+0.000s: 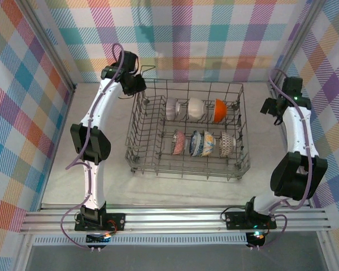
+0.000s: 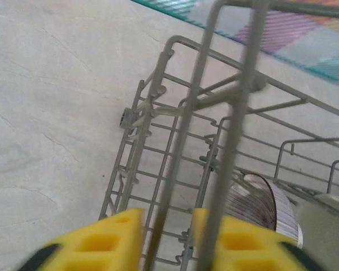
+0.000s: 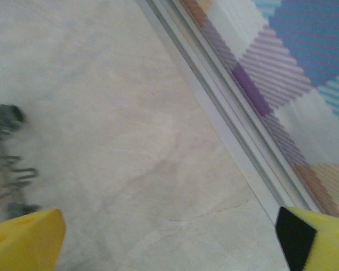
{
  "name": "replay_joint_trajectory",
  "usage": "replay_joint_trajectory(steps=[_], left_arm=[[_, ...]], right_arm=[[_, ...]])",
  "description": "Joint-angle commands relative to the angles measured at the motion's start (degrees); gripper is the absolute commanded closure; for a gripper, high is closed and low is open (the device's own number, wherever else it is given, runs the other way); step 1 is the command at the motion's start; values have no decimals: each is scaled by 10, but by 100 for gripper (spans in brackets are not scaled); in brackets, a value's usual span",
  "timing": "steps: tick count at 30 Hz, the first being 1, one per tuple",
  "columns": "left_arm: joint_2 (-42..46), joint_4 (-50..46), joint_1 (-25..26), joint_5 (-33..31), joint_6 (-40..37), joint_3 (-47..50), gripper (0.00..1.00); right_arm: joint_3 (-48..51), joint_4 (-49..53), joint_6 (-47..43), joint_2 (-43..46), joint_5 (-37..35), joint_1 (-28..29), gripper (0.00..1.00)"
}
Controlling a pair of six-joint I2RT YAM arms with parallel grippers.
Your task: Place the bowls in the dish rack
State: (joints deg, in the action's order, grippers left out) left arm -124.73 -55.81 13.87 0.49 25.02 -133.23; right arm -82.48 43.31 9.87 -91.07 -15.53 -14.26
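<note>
view from above: the dish rack (image 1: pixel 186 168) sits in the middle of the table (image 1: pixel 175 189). the bowls (image 1: pixel 195 108) stand on edge between its tines in two rows: three at the back, ending in an orange bowl (image 1: pixel 219 110), and four at the front. all seven bowls you can count are inside the rack, so the loading looks finished or all but finished. this reads as the closing step, not a fresh pick.

your left gripper (image 1: pixel 138 84) hangs over the rack's back left corner. in the left wrist view its yellow fingers (image 2: pixel 116 243) stand apart, and blurred upright wires of the rack's rim run through the gap between them. one wire lies hard by the inner edge of the right-hand finger; you cannot tell whether it touches. nothing looks clamped. the nearest bowl, a brown-patterned bowl (image 2: pixel 265 206), stands inside the rack, beyond the fingers and off to the right, apart from them.

your right gripper (image 1: pixel 269 107) hovers over bare table to the right of the rack, well apart from every bowl. in the right wrist view its fingers (image 3: pixel 28 234) are spread wide with nothing between them.

judging from this, the next move calls for drawing the left gripper up and away from the rim wires without snagging them or dragging the rack, then parking both arms clear.
</note>
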Motion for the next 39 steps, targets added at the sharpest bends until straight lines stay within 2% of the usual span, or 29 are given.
replay_joint_trajectory(steps=[1,2,3,6,7,9,11,13,15,17,19,20,22,23,25,26,28,29,31,33,34,39], left_arm=[[45,45,-48,-53,-8,33,22],[64,67,-47,-46,-37,56,2],[88,88,-46,-54,-55,88,0],[214,237,-47,-113,-102,263,0],[258,285,-50,-140,-115,327,0],[325,340,-61,-199,-136,426,0],[384,378,-74,-246,-164,518,0],[438,451,-77,-267,-205,635,0],[495,517,-78,-277,-227,752,0],[546,594,-77,-277,-248,880,0],[583,716,-76,-277,-252,1015,0],[588,800,-77,-277,-250,1074,0],[560,924,-76,-259,-264,1142,0],[536,963,-74,-264,-249,1152,0],[486,1020,-73,-234,-235,1156,0],[466,1034,-64,-224,-251,1151,0],[413,1090,-58,-231,-264,1144,0],[386,1120,-57,-223,-263,1148,0],[362,1139,-55,-192,-276,1149,0],[331,1185,-54,-209,-278,1155,0],[342,1153,-54,-201,-275,1151,0],[338,1133,-54,-176,-286,1133,0]], right_arm=[[61,-68,11,-5,46,4,1],[105,-115,7,12,63,4,1],[150,-167,15,31,63,4,1],[321,-365,36,94,50,12,1],[359,-406,47,101,23,16,1],[418,-470,51,111,33,26,1],[471,-537,42,112,22,62,1],[515,-614,24,117,31,89,1],[573,-777,-16,122,14,123,1],[607,-902,-33,82,45,134,1],[602,-909,-83,64,50,173,1],[602,-941,-98,46,28,188,1],[592,-903,-82,51,46,176,1],[583,-902,-80,42,47,174,1],[603,-929,-78,41,36,174,1],[619,-1008,-84,12,10,180,1],[609,-953,-80,28,17,184,1],[614,-987,-87,16,15,183,1],[614,-969,-89,25,17,187,1],[614,-980,-94,18,26,188,1],[616,-978,-97,22,25,191,1],[618,-985,-96,19,33,188,1]])
